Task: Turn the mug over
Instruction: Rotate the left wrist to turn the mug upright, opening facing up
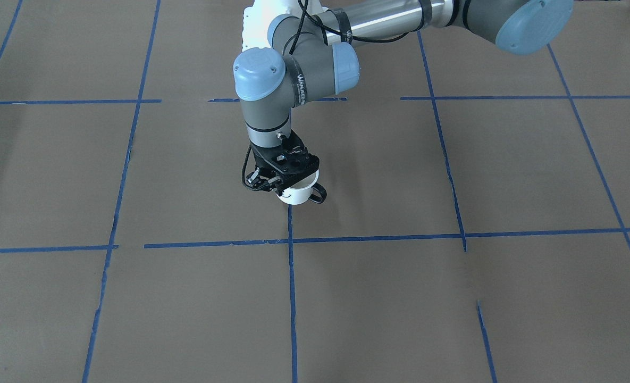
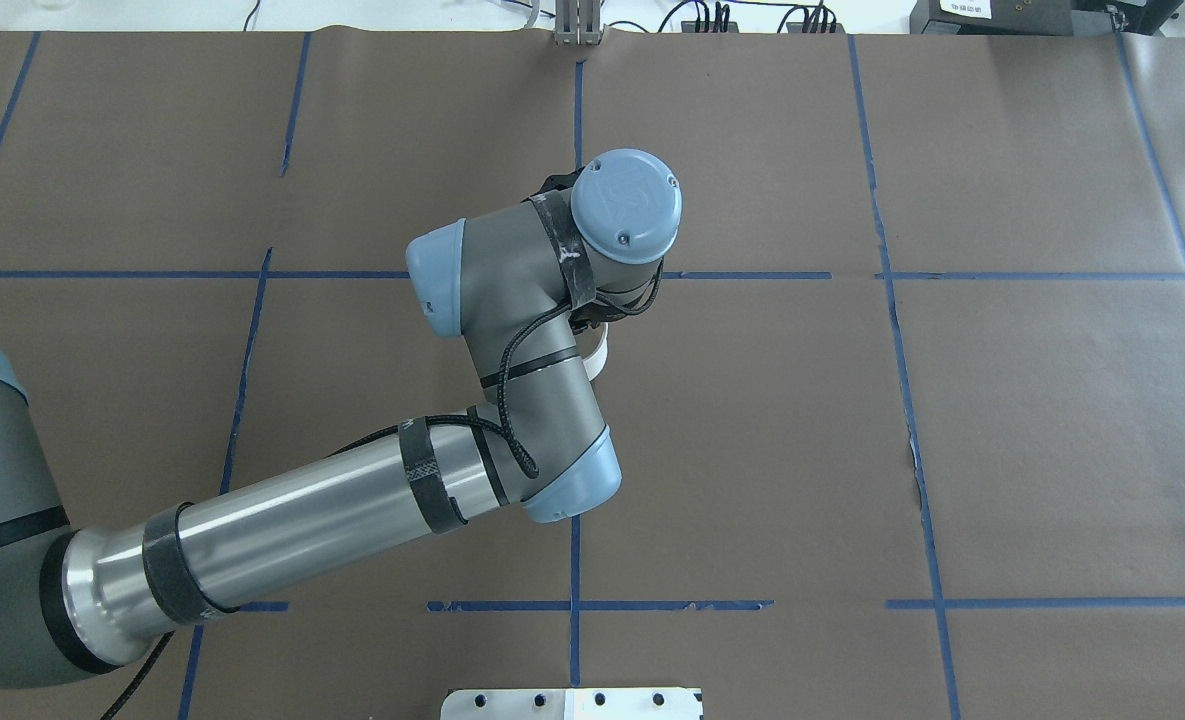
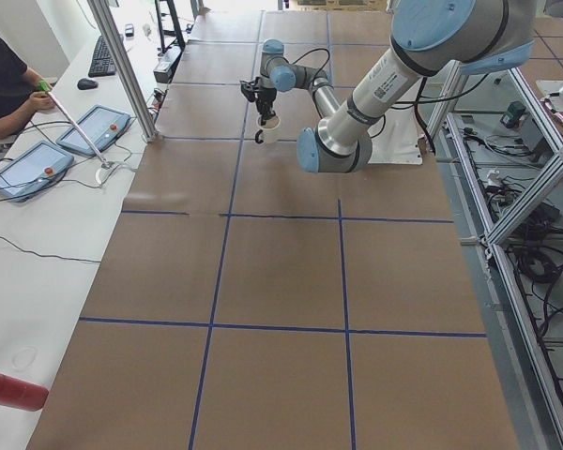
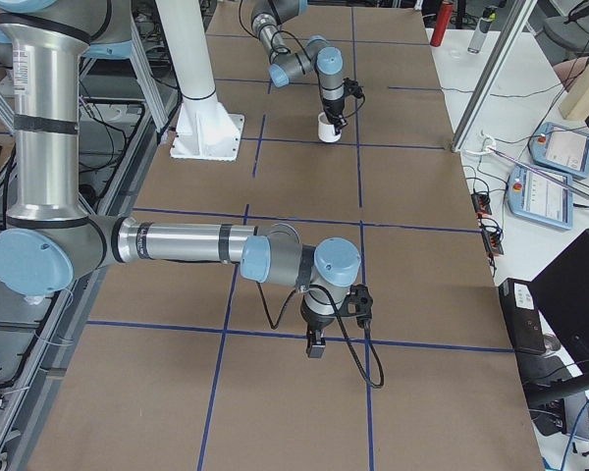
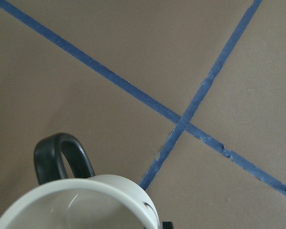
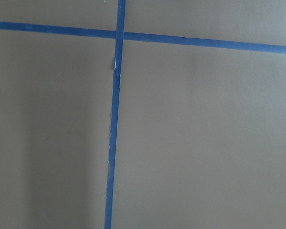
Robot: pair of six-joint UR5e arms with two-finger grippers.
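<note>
Gripping status: the mug (image 1: 294, 197) is clamped at its rim by the left gripper (image 1: 292, 187).
The mug is positioned mouth-up beside a blue tape line (image 1: 290, 229) near the middle of the table (image 1: 506, 170); for the right gripper, jaw state cannot be determined.

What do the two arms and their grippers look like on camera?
The left arm: grey joints, pale blue round caps, polished silver tube with black straps, a black cable along it, white lettering on the wrist. The left gripper: black, with looping black wires. The right arm matches; the right gripper is black, cabled too.
</note>
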